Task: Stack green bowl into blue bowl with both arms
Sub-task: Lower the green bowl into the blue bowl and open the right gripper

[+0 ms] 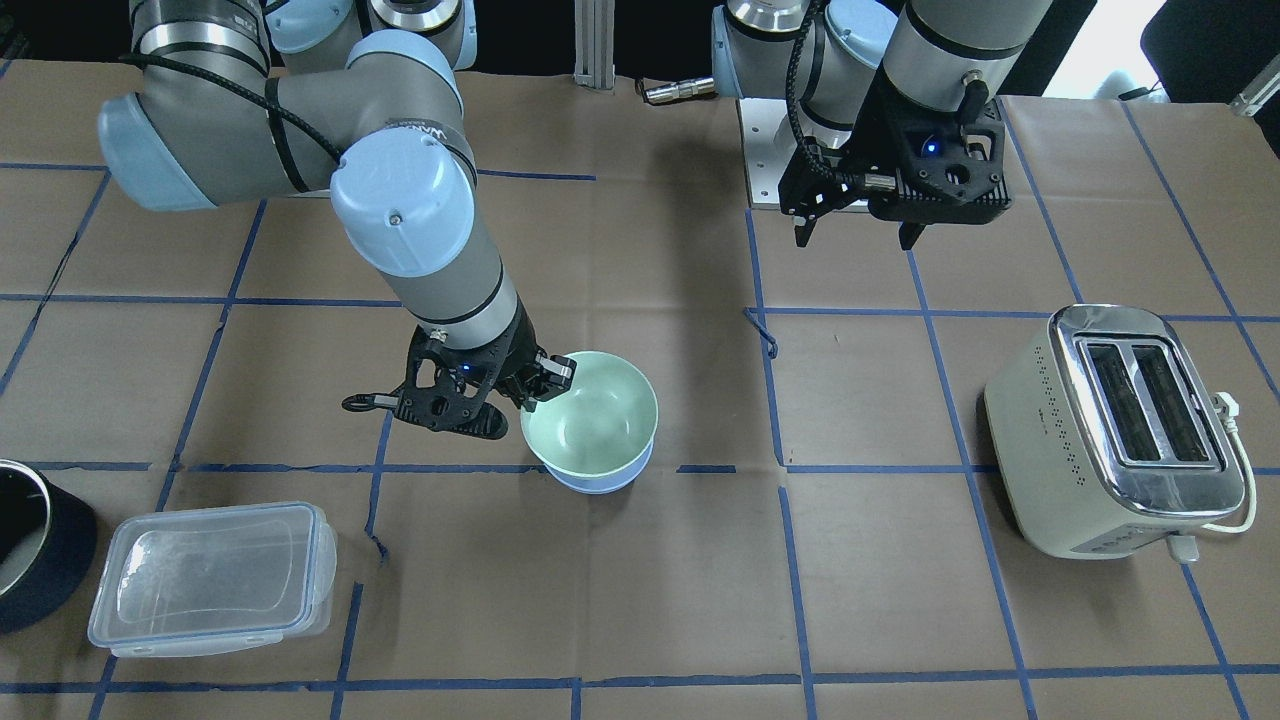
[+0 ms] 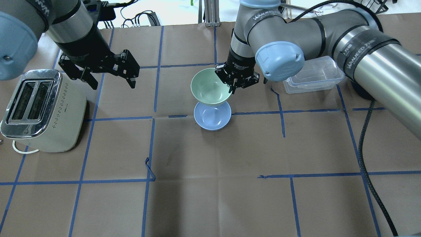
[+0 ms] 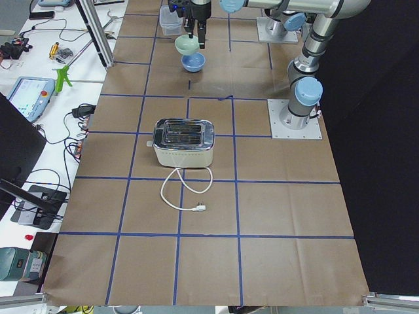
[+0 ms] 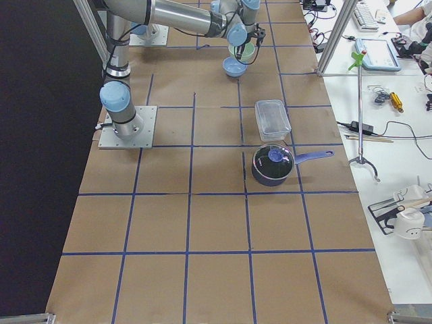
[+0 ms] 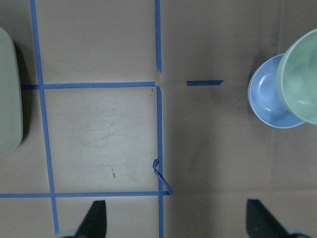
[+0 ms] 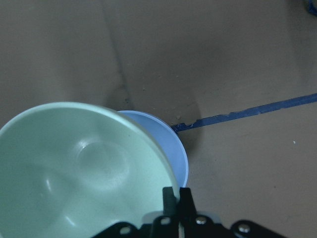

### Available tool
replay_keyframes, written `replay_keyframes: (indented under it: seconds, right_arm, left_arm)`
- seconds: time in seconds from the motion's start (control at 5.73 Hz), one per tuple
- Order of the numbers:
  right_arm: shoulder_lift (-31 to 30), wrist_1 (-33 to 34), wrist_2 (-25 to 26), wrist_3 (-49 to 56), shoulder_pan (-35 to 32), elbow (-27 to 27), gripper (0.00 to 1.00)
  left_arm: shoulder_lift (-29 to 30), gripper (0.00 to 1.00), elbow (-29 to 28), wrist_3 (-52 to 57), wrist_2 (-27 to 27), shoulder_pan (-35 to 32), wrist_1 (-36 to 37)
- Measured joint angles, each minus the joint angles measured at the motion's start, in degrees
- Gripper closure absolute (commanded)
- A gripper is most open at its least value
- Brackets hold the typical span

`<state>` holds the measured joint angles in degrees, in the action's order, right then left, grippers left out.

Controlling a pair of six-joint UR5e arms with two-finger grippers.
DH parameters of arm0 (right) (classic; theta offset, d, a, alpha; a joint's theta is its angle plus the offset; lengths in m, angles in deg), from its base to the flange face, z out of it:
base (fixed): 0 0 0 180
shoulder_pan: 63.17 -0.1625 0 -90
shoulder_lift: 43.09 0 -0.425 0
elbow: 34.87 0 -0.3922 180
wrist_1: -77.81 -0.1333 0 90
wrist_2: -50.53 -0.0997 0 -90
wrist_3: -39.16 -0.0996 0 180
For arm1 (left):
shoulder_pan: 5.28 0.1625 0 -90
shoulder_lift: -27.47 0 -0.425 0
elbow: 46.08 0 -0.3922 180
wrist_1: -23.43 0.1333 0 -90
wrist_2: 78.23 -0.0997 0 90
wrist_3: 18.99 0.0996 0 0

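My right gripper [image 2: 233,88] is shut on the rim of the green bowl [image 2: 208,87] and holds it in the air just above the blue bowl [image 2: 212,116], which sits on the table. In the front view the green bowl [image 1: 590,407] hides most of the blue bowl [image 1: 600,480]. The right wrist view shows the green bowl [image 6: 81,168] pinched at its rim, with the blue bowl [image 6: 171,148] beneath it. My left gripper [image 2: 110,80] is open and empty, hovering next to the toaster; its fingertips [image 5: 96,218] show in the left wrist view.
A cream toaster [image 2: 39,110] stands at the table's left side under my left arm. A clear lidded container [image 2: 314,79] lies right of the bowls, partly under my right arm. A dark pot [image 4: 272,165] sits further right. Blue tape lines grid the brown table.
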<state>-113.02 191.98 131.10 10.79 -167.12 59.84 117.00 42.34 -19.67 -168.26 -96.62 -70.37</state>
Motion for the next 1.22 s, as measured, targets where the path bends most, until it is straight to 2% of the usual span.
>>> replay_keyframes:
  seconds: [0.35,0.7,0.87,1.05,1.22]
  right_arm:
    - [0.17,4.01,-0.12,-0.04,-0.02,4.26,0.93]
    - [0.76,6.92,-0.95,-0.05,-0.03,4.82,0.92]
    - [1.27,7.41,-2.04,-0.09,-0.02,4.89,0.52]
    - [1.50,7.24,-2.41,0.04,-0.02,4.93,0.01]
    - [1.46,6.86,-2.50,0.29,-0.03,4.87,0.00]
  left_arm:
    - [0.02,0.02,0.00,0.05,0.03,0.09,0.02]
    - [0.01,0.02,0.00,0.02,-0.04,0.11,-0.10]
    - [-0.04,0.02,0.00,0.04,-0.05,0.11,-0.20]
    - [-0.05,0.02,-0.04,0.06,-0.06,0.11,-0.23]
    - [-0.10,0.02,-0.07,0.06,-0.06,0.09,-0.24]
